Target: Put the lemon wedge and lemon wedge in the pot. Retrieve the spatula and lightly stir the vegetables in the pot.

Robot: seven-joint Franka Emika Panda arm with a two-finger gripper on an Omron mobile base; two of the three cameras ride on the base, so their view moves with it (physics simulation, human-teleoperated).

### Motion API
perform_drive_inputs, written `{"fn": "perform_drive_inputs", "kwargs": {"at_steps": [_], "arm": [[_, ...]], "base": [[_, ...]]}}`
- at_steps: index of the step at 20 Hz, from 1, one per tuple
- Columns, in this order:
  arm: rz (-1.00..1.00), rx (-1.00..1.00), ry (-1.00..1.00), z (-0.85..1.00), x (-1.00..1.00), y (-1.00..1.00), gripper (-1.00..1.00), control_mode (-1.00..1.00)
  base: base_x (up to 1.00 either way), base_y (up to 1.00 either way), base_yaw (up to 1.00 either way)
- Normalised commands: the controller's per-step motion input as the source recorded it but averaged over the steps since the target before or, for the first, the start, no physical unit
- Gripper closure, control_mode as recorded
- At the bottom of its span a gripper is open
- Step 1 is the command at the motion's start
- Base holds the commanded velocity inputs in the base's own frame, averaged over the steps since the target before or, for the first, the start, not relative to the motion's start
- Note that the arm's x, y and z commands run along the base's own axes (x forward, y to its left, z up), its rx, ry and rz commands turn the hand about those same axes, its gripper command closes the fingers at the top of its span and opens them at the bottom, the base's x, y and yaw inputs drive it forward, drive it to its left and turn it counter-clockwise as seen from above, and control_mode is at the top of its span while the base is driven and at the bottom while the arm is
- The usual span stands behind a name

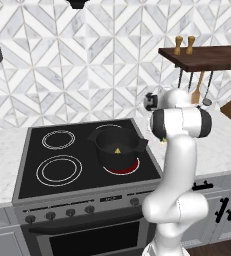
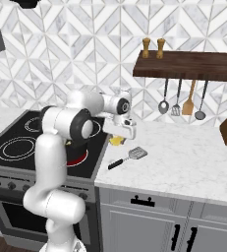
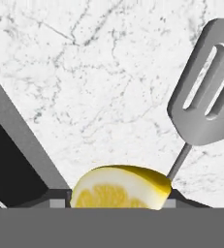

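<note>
While the gripper (image 2: 118,140) hangs low at centre frame, jaws seemingly pinching a lemon wedge (image 3: 120,188) half cut off at the hand view's bottom, spatula (image 2: 128,157) just beside on marble counter (image 2: 184,157), pot (image 1: 117,146) mid-frame on stove (image 1: 62,170), second wedge (image 1: 117,150) inside.

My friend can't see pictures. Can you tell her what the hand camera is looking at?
A bright yellow lemon wedge is held in the gripper's jaws right at the bottom, cut side facing the camera, over a white marble counter. Beside it lies a grey slotted metal spatula, its thin handle running down behind the wedge. The dark edge of the black stove shows at the left.
</note>
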Motion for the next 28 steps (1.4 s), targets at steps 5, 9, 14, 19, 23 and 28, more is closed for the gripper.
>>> {"fn": "perform_drive_inputs", "kwargs": {"at_steps": [5,9,14,19,23,28], "arm": [[0.00,-0.01,-0.08,0.82,-0.03,0.43,1.00,-1.00],[0.00,-0.03,-0.12,0.69,-0.19,0.61,1.00,-1.00],[0.00,-0.04,-0.11,0.49,-0.30,0.72,1.00,-1.00],[0.00,-0.08,-0.08,0.21,-0.28,0.97,1.00,-1.00],[-0.02,-0.24,0.11,-0.40,0.17,1.00,1.00,-1.00],[-0.08,-0.16,0.15,-0.60,0.23,0.67,1.00,-1.00]], "base": [[0.00,0.00,0.00],[0.00,0.00,0.00],[0.00,0.00,0.00],[0.00,0.00,0.00],[0.00,0.00,0.00],[0.00,0.00,0.00]]}}
